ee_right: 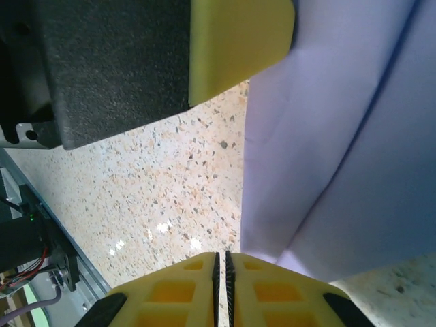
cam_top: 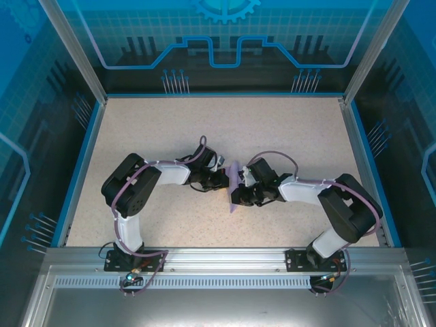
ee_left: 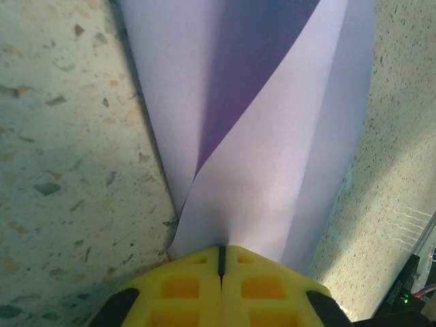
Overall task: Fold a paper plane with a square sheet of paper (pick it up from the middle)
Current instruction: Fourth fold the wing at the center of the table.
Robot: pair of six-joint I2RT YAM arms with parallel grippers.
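The lilac sheet of paper [ee_left: 272,170] stands folded between my two hands, on the worktop [cam_top: 170,136]. My left hand [ee_left: 221,262] is clamped on its nearest edge. My right hand [ee_right: 221,266] is slightly open, with the paper just beside its fingertips; whether it grips, I cannot tell.

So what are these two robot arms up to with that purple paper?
They are folding a sheet of paper into a paper plane. The left hand and the right hand meet at the middle of the table, with the partly folded sheet between them. The left hand is pinched shut on one edge of it. The right hand has its fingers slightly apart right beside the sheet; whether it grips the paper is unclear. There is no finished plane yet.
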